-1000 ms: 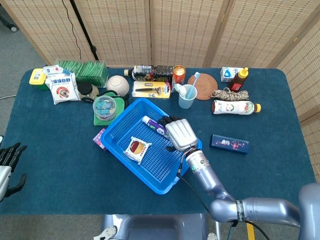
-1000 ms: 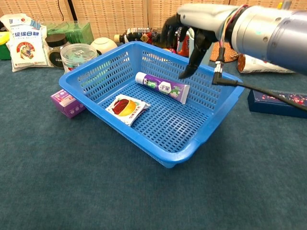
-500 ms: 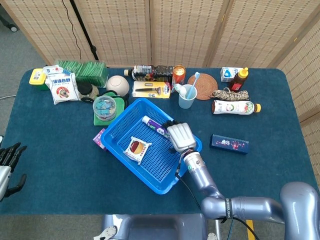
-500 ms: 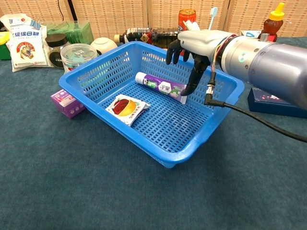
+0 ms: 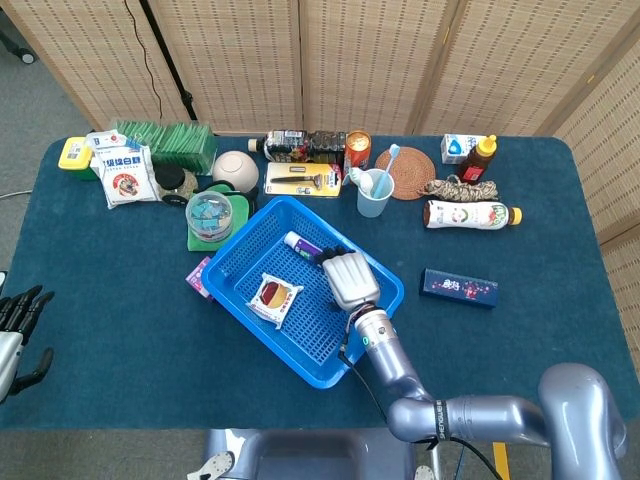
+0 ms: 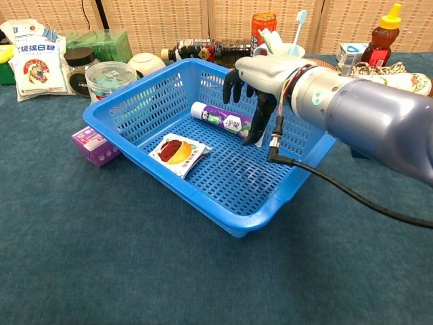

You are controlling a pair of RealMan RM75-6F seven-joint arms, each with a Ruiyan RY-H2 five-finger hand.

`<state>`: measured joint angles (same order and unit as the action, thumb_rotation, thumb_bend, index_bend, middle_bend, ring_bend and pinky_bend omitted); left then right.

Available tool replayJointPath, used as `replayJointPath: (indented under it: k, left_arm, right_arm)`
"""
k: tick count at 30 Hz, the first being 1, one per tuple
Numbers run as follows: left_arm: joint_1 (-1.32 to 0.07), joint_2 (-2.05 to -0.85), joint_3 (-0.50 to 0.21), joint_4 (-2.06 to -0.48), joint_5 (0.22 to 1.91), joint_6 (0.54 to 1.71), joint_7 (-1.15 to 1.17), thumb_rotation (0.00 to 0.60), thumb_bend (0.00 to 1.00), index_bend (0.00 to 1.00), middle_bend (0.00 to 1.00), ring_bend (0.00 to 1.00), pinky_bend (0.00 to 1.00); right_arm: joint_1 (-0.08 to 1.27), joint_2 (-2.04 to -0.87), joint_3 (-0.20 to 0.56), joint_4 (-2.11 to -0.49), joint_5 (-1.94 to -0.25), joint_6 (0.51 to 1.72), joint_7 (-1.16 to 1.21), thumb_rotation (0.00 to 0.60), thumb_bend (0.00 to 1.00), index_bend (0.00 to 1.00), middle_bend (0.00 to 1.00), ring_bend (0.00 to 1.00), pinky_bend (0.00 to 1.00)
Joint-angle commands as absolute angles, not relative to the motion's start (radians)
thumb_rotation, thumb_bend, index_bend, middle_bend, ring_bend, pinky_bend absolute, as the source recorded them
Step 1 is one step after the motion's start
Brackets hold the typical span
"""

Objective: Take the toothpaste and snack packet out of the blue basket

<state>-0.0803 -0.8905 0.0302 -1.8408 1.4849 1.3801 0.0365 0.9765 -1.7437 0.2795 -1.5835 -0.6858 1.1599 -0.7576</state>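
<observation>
The blue basket [image 5: 318,342] [image 6: 128,106] stands mid-table. Inside lie a white and purple toothpaste tube [image 5: 301,243] [image 6: 218,118] along the far wall and a white snack packet [image 5: 274,295] [image 6: 178,150] with a red picture on the floor. My right hand [image 5: 347,278] [image 6: 262,78] is low inside the basket over the tube's right end, fingers spread and pointing down, the thumb just beside the tube; no grip shows. That end of the tube is hidden by the hand. My left hand [image 5: 18,322] hangs at the table's left edge, fingers apart and holding nothing.
A purple box [image 5: 198,277] [image 6: 93,144] lies against the basket's left side. A clear jar [image 6: 110,78] stands behind it. A blue cup with a toothbrush [image 5: 375,190], a lying bottle [image 5: 470,214] and a dark blue box [image 5: 459,287] sit to the right.
My right hand has moved lower into the basket, over the tube's right end. The left hand has not moved.
</observation>
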Motion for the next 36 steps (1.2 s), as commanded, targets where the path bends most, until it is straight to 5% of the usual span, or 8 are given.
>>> replayJointPath:
  k: [1,16,36]
  left_arm:
    - [-0.08,-0.89,0.03,-1.841,1.486,1.381,0.035,0.6,0.46,0.0,0.0,0.0,0.0]
    - [-0.085,-0.886,0.031,-1.837,1.485,1.371,0.021,0.6,0.46,0.0,0.0,0.0,0.0]
    - [-0.089,-0.885,0.025,-1.831,1.466,1.362,0.018,0.6,0.46,0.0,0.0,0.0,0.0]
  right_arm:
    - [0.991,-1.774,0.295,-1.561,-0.666,1.172,-0.772,0.6,0.21,0.31,0.31,0.29,0.43]
    - [1.052,-1.875,0.346,-1.415,-0.552,1.151,-0.852,0.6,0.34,0.31,0.32,0.31,0.45]
    - [1.062,-1.9,0.345,-1.36,-0.535,1.113,-0.868,0.6,0.35,0.33,0.35,0.37,0.5]
